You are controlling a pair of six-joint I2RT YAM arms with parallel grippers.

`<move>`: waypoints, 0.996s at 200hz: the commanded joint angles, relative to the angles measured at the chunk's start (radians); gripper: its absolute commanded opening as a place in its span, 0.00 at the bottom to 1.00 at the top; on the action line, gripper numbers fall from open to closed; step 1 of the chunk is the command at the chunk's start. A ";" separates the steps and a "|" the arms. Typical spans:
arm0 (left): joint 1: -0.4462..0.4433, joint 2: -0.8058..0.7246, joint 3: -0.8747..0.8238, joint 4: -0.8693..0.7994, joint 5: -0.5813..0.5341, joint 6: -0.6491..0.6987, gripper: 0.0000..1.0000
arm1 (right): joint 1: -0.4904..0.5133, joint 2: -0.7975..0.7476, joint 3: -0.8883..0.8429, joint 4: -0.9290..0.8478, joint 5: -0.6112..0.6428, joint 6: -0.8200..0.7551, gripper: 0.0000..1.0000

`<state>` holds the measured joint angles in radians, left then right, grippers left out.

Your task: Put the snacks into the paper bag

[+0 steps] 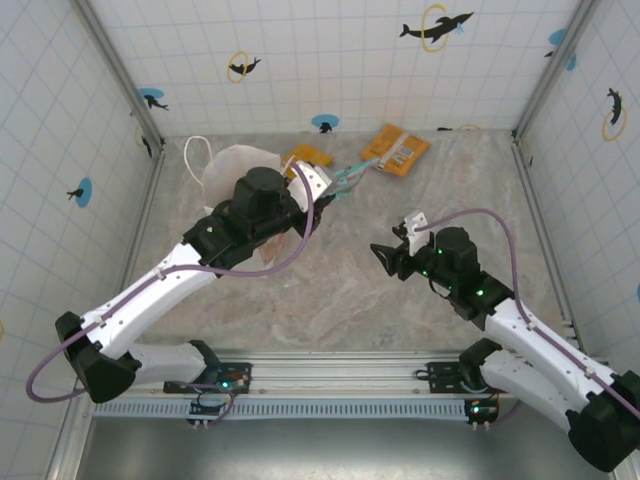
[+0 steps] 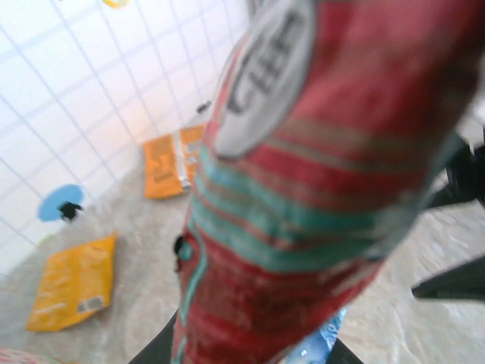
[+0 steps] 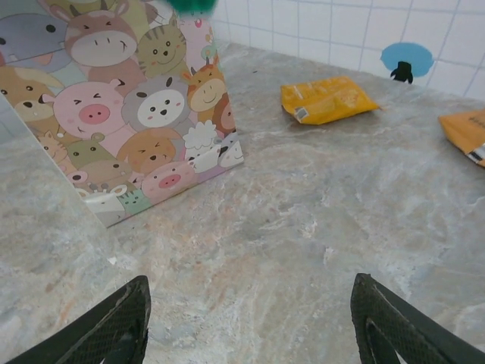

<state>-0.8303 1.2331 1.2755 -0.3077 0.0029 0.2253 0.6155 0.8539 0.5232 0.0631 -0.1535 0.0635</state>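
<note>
My left gripper (image 1: 335,186) is shut on a red and teal striped snack packet (image 2: 303,189), held up off the table just right of the paper bag (image 1: 228,168). The packet (image 1: 352,175) sticks out toward the back wall. In the left wrist view it covers my left gripper (image 2: 250,337). The bag is white, lies under my left arm, and shows a cartoon animal print (image 3: 121,114) in the right wrist view. Two orange snack packets (image 1: 308,157) (image 1: 397,148) lie flat near the back wall. My right gripper (image 1: 385,258) stands open over bare table, nothing between its fingers (image 3: 114,326).
The table is a marbled grey surface (image 1: 340,290) walled by white tiled panels with dolphin stickers (image 1: 436,27). The same orange packets appear in the wrist views (image 2: 72,284) (image 2: 170,159) (image 3: 326,100) (image 3: 466,130). The bag's loop handle (image 1: 193,150) lies at the back left.
</note>
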 commanded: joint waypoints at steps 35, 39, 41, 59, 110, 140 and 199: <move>0.057 0.059 0.195 -0.007 -0.152 0.008 0.00 | 0.039 0.113 0.053 0.038 -0.027 0.045 0.69; 0.060 0.057 0.196 -0.002 -0.152 0.008 0.00 | 0.039 0.117 0.058 0.030 -0.020 0.043 0.69; 0.062 0.056 0.195 0.002 -0.152 0.008 0.00 | 0.039 0.119 0.059 0.027 -0.017 0.042 0.69; 0.080 0.039 0.183 0.039 -0.157 0.004 0.00 | 0.041 0.126 0.057 0.022 0.000 0.042 0.68; 0.157 0.005 0.199 0.097 -0.171 0.010 0.00 | 0.042 0.116 0.030 0.030 0.012 0.055 0.69; 0.202 0.015 0.246 0.053 -0.231 0.025 0.00 | 0.044 0.121 0.020 0.052 0.002 0.071 0.69; 0.293 0.067 0.349 -0.211 -0.402 0.013 0.00 | 0.060 0.168 0.032 0.056 -0.011 0.076 0.69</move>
<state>-0.5594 1.2827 1.5764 -0.4007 -0.2981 0.2386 0.6682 1.0000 0.5377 0.0982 -0.1570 0.1310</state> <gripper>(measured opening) 0.204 0.693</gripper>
